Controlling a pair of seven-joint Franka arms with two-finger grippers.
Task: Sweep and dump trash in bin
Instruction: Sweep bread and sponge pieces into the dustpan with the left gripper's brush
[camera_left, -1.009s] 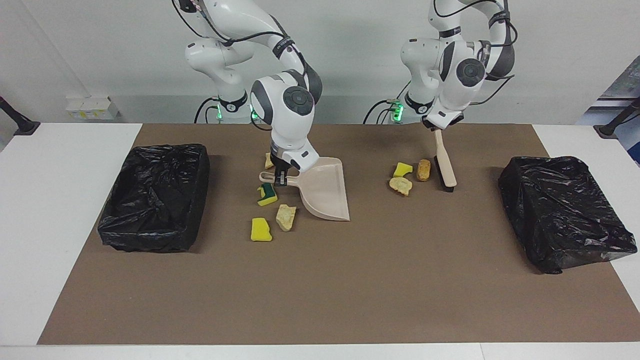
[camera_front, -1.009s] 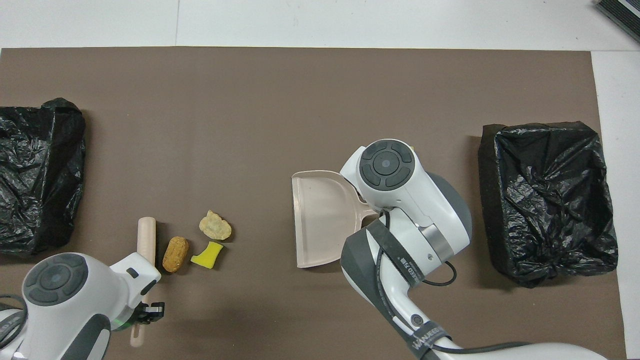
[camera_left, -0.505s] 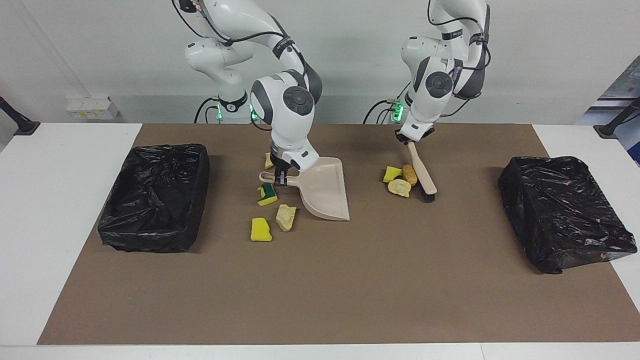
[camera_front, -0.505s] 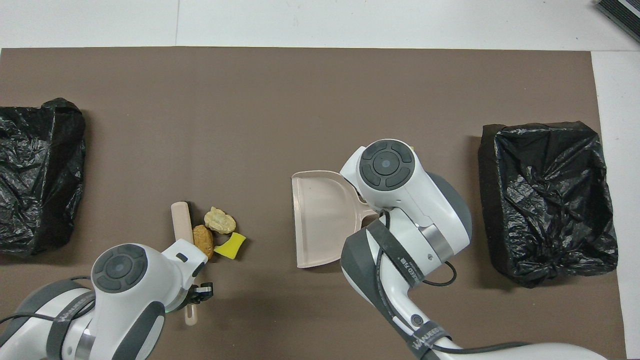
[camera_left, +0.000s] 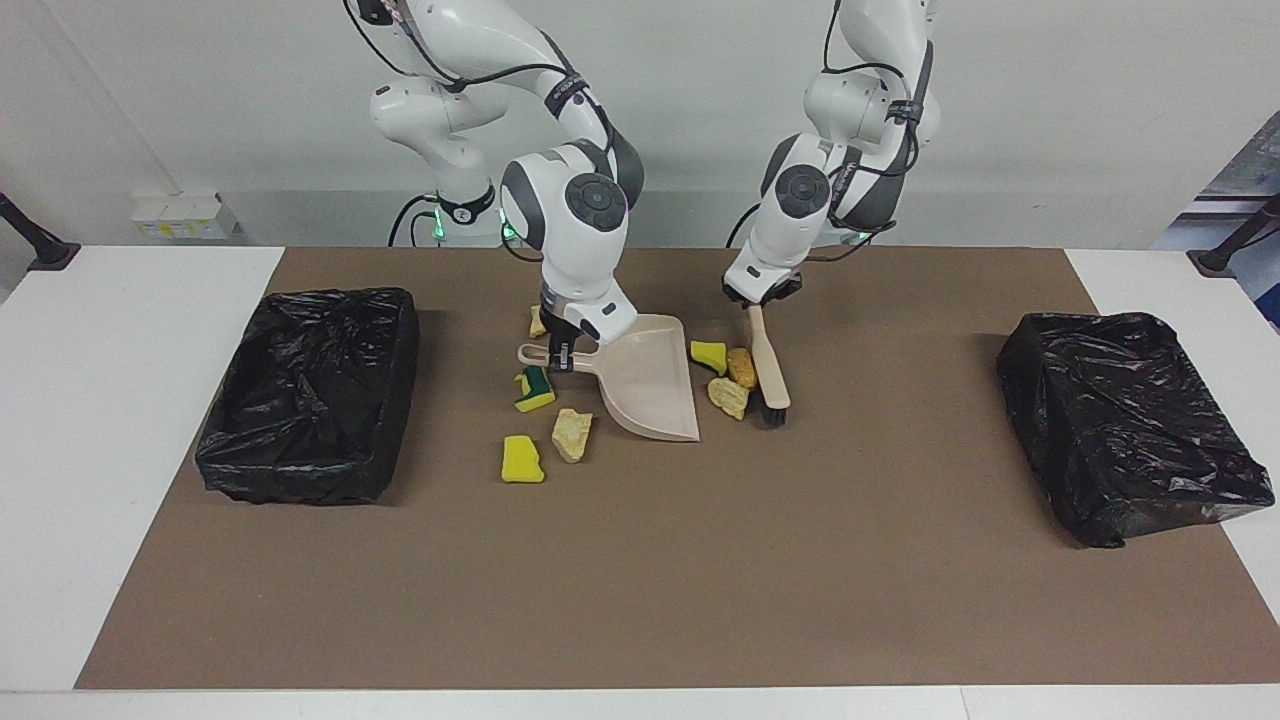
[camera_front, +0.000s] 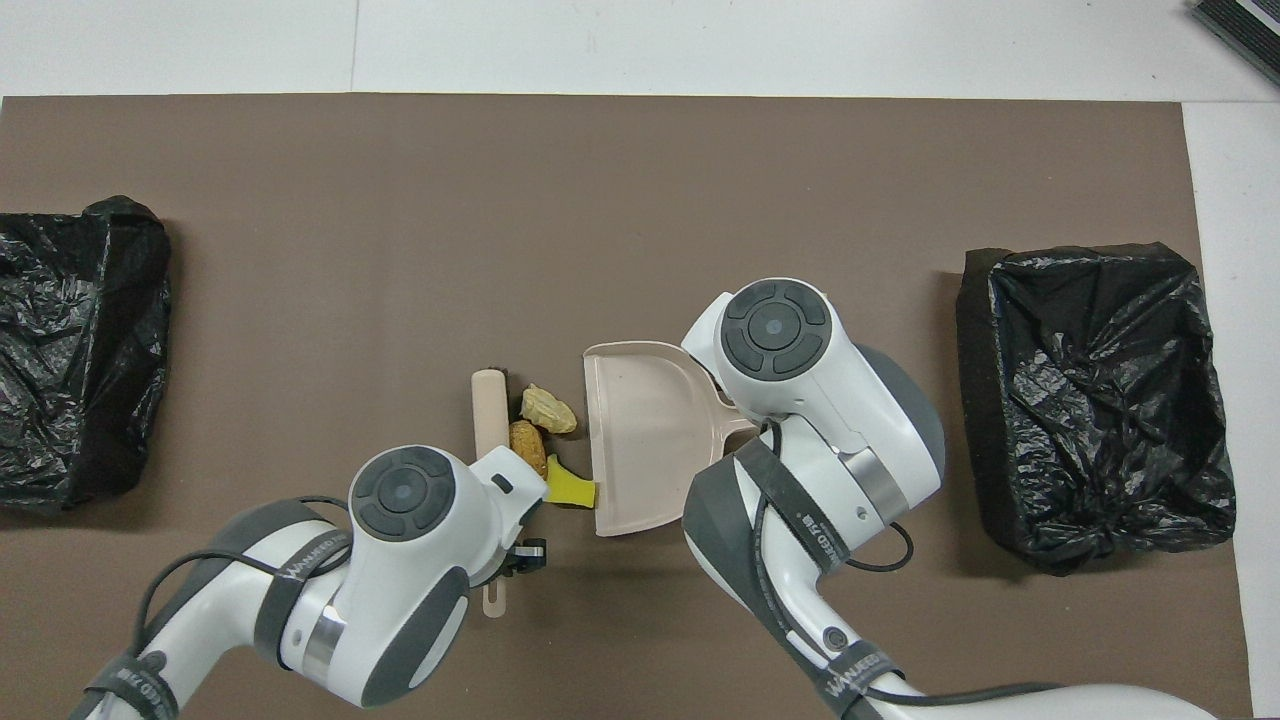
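My right gripper (camera_left: 561, 352) is shut on the handle of the beige dustpan (camera_left: 648, 385), which rests on the mat (camera_front: 640, 430). My left gripper (camera_left: 762, 296) is shut on the handle of a wooden brush (camera_left: 769, 365), whose bristles touch the mat (camera_front: 489, 410). Three trash pieces lie between brush and pan mouth: a yellow sponge bit (camera_left: 708, 354) (camera_front: 572, 489), an orange-brown lump (camera_left: 741, 367) (camera_front: 527, 446) and a beige lump (camera_left: 728, 397) (camera_front: 547, 408). By the pan's handle lie a green-backed sponge (camera_left: 534, 389), a yellow bit (camera_left: 522, 460), a beige lump (camera_left: 571, 435) and a small piece (camera_left: 538, 322), all hidden in the overhead view.
A bin lined with a black bag (camera_left: 312, 395) (camera_front: 1095, 405) stands at the right arm's end of the brown mat. A second one (camera_left: 1125, 425) (camera_front: 75, 350) stands at the left arm's end.
My left gripper has swept the brush toward the dustpan, pushing the yellow, orange-brown and beige pieces up to the pan's mouth. The right arm and the dustpan have not moved.
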